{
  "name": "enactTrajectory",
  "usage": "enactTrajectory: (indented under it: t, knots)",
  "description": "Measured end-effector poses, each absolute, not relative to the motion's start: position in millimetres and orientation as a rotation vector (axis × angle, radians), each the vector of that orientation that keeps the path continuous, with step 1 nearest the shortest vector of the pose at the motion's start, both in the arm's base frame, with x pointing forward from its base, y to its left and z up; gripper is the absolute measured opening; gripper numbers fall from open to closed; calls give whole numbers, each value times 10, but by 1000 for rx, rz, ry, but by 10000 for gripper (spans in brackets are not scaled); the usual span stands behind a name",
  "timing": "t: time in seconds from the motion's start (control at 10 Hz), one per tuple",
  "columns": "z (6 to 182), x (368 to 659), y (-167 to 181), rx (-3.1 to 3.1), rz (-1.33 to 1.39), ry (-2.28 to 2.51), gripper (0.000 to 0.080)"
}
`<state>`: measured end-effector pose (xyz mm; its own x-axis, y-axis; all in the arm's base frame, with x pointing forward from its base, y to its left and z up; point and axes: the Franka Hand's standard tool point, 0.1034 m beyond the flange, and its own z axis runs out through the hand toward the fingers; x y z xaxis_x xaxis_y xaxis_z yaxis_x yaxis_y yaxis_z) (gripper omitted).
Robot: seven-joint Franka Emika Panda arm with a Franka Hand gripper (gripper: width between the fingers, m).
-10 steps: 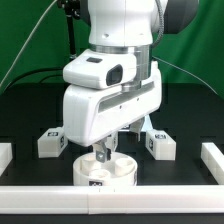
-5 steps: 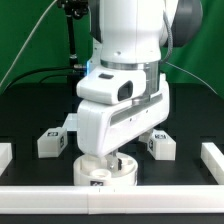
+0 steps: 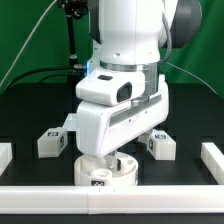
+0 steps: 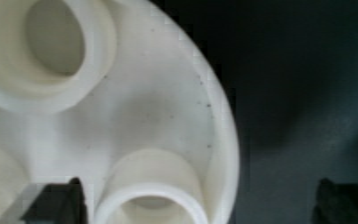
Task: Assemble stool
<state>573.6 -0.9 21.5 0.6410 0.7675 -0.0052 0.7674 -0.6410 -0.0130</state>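
**Gripper and seat.** From my remote station I see the gripper (image 3: pixel 110 160) lowered over the stool's round seat (image 3: pixel 105 174). In the wrist view the gripper (image 4: pixel 208 200) has its two dark fingertips (image 4: pixel 60 200) spread wide. One shows in front of the white disc and the other over bare black counter (image 4: pixel 309 90), so the seat's curved rim passes between them. Nothing is pinched.

**Surroundings.** In the exterior view the arm's bulky white hand housing (image 3: pixel 115 105) blocks the rear of the seat and the counter behind it. One short blocky leg (image 3: pixel 50 143) lies at the exterior view's left of the seat. A second leg (image 3: pixel 158 143) lies at its right. Both are apart from the seat and carry black-and-white tags. Plain white border blocks stand at the left edge (image 3: pixel 4 155) and the right edge (image 3: pixel 212 158). A long white border block (image 3: pixel 110 198) runs along the front, just beside the seat.

**Seat.** The seat (image 4: pixel 87 110) is a white disc lying flat near the counter's front edge. Its raised ring sockets (image 4: pixel 60 40) face up, and a small tag (image 3: pixel 97 182) shows on its side wall.
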Motion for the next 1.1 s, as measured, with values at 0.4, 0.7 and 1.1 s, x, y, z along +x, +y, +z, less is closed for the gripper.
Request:
enactTrajectory:
  t: [0.4, 0.7, 1.1]
  knots:
    - [216, 5737, -8, -2837, 16, -1327, 318]
    - [216, 5737, -8, -2837, 16, -1327, 318]
    - [217, 5737, 20, -2839, 15, -1321, 318]
